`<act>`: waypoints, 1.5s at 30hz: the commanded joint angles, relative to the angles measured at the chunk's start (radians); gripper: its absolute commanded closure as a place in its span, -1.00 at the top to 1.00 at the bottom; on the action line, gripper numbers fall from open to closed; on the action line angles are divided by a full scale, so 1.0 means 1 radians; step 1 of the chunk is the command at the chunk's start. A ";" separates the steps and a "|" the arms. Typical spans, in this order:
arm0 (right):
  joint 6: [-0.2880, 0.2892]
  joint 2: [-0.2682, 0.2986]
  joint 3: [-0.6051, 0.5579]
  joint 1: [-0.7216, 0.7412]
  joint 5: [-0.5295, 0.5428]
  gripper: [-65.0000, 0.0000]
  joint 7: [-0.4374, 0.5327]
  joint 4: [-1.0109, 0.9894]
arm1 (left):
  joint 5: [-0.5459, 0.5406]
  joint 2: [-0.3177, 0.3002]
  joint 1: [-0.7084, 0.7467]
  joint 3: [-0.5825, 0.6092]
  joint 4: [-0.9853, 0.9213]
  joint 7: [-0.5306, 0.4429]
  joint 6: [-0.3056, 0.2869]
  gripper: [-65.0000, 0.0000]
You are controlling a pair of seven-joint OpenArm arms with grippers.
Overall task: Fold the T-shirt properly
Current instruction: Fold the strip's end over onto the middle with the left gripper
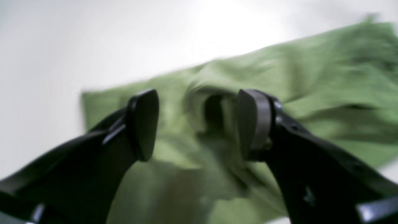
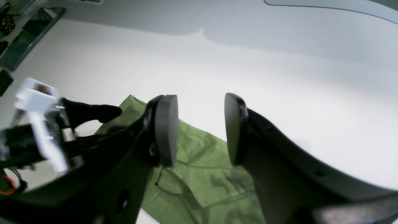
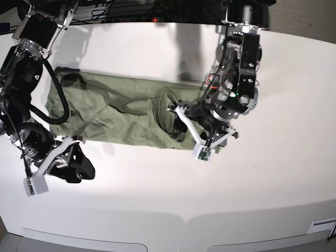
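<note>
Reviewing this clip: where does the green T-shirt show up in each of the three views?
Left wrist: the T-shirt fills the middle and right, behind the open left gripper.
Right wrist: lower centre, below and between the open jaws of the right gripper.
Base: a long band across the left and centre of the white table.
Shared landmark: the white table.

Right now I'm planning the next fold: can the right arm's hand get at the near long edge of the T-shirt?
Probably yes. The right hand hovers open just off the T-shirt, with only bare table between them.
</note>
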 commanded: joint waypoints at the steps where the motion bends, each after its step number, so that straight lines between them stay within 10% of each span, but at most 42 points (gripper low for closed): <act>1: 0.004 0.011 0.003 0.020 0.020 -0.23 0.026 0.016 | -0.005 0.005 -0.020 0.002 -0.010 -0.020 -0.003 0.19; 17: 0.004 0.011 0.003 0.020 0.020 -0.23 0.026 0.016 | -0.060 0.006 -0.069 0.219 -0.060 -0.076 0.044 0.19; 38: 0.004 0.011 0.003 0.020 0.021 -0.23 0.027 0.016 | -0.161 0.006 -0.066 0.224 -0.060 -0.080 0.021 0.19; 45: 0.004 0.011 0.003 0.020 0.020 -0.23 0.027 0.016 | 0.037 0.005 -0.119 0.224 -0.059 -0.006 0.029 0.19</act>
